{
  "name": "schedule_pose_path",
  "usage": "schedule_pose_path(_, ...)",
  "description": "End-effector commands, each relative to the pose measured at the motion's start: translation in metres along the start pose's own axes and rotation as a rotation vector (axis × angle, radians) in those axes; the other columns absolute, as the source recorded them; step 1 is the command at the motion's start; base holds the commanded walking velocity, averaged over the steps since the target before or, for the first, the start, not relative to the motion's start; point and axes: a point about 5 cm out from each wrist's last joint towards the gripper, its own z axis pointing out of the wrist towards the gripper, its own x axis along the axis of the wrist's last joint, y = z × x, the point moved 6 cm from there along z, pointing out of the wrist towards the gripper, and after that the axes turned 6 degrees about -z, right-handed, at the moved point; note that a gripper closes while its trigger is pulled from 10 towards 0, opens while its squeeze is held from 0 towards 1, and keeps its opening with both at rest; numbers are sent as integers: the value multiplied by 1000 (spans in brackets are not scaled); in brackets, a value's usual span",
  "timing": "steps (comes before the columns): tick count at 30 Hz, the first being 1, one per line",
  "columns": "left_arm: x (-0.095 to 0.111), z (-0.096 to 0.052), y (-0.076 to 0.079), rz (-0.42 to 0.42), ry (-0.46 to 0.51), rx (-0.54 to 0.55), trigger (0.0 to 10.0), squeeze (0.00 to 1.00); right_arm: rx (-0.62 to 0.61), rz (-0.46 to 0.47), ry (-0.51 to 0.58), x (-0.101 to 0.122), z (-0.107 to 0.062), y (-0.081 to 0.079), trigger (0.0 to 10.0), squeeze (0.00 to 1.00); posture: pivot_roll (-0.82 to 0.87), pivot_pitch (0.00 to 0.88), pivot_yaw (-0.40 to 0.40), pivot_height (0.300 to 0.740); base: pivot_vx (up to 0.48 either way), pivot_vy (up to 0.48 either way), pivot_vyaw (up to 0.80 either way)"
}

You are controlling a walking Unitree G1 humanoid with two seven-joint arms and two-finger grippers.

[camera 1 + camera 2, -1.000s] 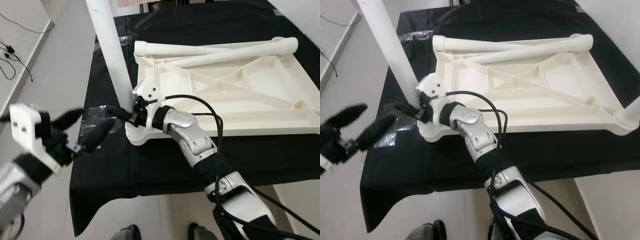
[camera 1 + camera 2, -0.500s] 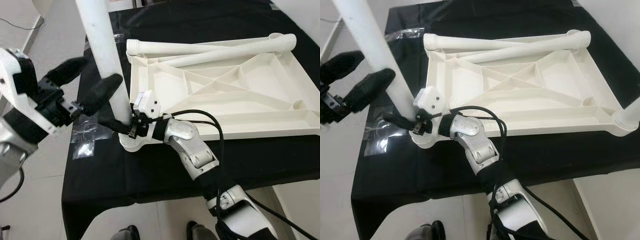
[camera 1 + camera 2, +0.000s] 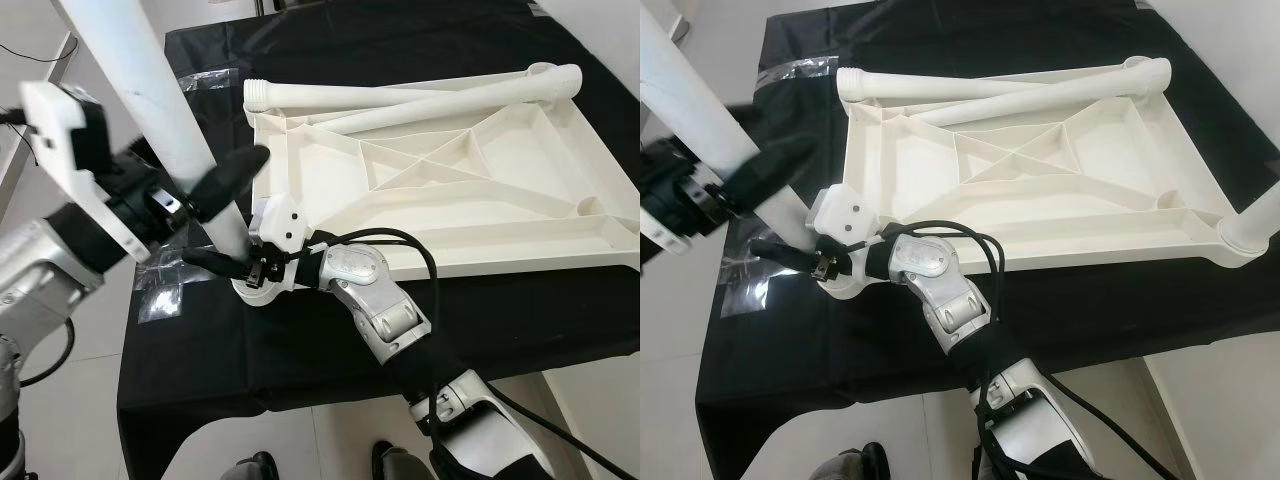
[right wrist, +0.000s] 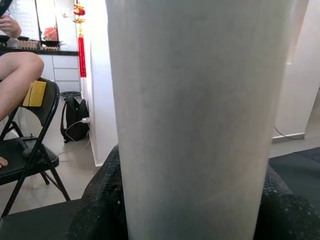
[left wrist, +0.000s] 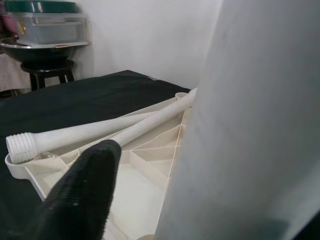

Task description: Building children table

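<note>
A white children's table top (image 3: 500,235) lies upside down on a black-covered table (image 3: 300,340). One white leg (image 3: 170,110) stands upright in its near left corner socket. My right gripper (image 3: 215,262) is shut on the base of that leg, with both fingers (image 4: 100,200) pressed against it. Higher up, my left gripper (image 3: 205,170) is open and straddles the same leg; one finger (image 5: 80,200) shows beside it with a gap. Two loose legs (image 3: 400,100) lie across the far edge of the top. Another leg (image 3: 1250,225) stands at the near right corner.
A clear plastic bag (image 3: 160,300) lies on the black cloth near the left edge. Pale floor runs along the table's left and near sides. A person sits on a black folding chair (image 4: 35,125) beyond the table. A stool with a bowl (image 5: 45,47) stands at the back.
My left gripper rose from low at the left and came around the upright leg. The right gripper stays on the leg's base. The camera has shifted.
</note>
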Motion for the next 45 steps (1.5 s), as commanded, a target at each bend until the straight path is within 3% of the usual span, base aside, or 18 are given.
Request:
schedule_pose_path(1, -4, -3, 1, 21, -30, -3, 0, 0, 41, 131, -204, -59, -12, -25, 10000, 0, 40, 287, 63, 740, 0, 0, 0)
schedule_pose_path(7, 5, -6, -6, 95, -14, 27, 0, 0, -40, 205, -250, -68, -13, -12, 10000, 0, 43, 279, 59, 740, 0, 0, 0)
schedule_pose_path(22, 0, -7, -10, 99, -15, 44, 353, 0, -128, 261, -251, -65, -17, 18, 10000, 0, 36, 265, 50, 740, 0, 0, 0)
schedule_pose_path(23, -1, -6, -11, 100, -17, 46, 1098, 0, -141, 277, -250, -64, -18, 23, 10000, 765, 35, 261, 49, 740, 0, 0, 0)
schedule_pose_path(24, -1, -6, -11, 100, -17, 46, 1098, 0, -141, 277, -250, -64, -18, 23, 10000, 765, 35, 261, 49, 740, 0, 0, 0)
schedule_pose_path(25, -2, -6, -13, 97, -18, 49, 2039, 0, -152, 290, -240, -61, -19, 30, 10000, 1000, 33, 257, 48, 740, 0, 0, 0)
schedule_pose_path(26, -4, -4, -16, 93, -19, 53, 2118, 0, -165, 307, -207, -54, -17, 40, 10000, 1000, 29, 249, 47, 740, 0, 0, 0)
schedule_pose_path(33, -7, -4, -21, 81, -28, 53, 2157, 0, -96, 256, -99, -30, -9, 43, 10000, 1000, 24, 238, 49, 740, 0, 0, 0)
schedule_pose_path(34, -8, -4, -23, 75, -27, 56, 2078, 0, -69, 251, -68, -24, -8, 43, 10000, 749, 26, 235, 47, 740, 0, 0, 0)
schedule_pose_path(36, -8, -3, -24, 71, -26, 57, 2078, 0, -50, 250, -47, -21, -8, 43, 10000, 749, 29, 231, 46, 740, 0, 0, 0)
schedule_pose_path(37, -9, -3, -25, 66, -24, 59, 2000, 0, -30, 246, -25, -16, -7, 43, 10000, 0, 29, 226, 46, 740, 0, 0, 0)
schedule_pose_path(45, -15, -4, -27, 28, -43, 38, 2196, 0, 73, 200, 79, 10, -7, 46, 10000, 0, 28, 209, 45, 740, 0, 0, 0)
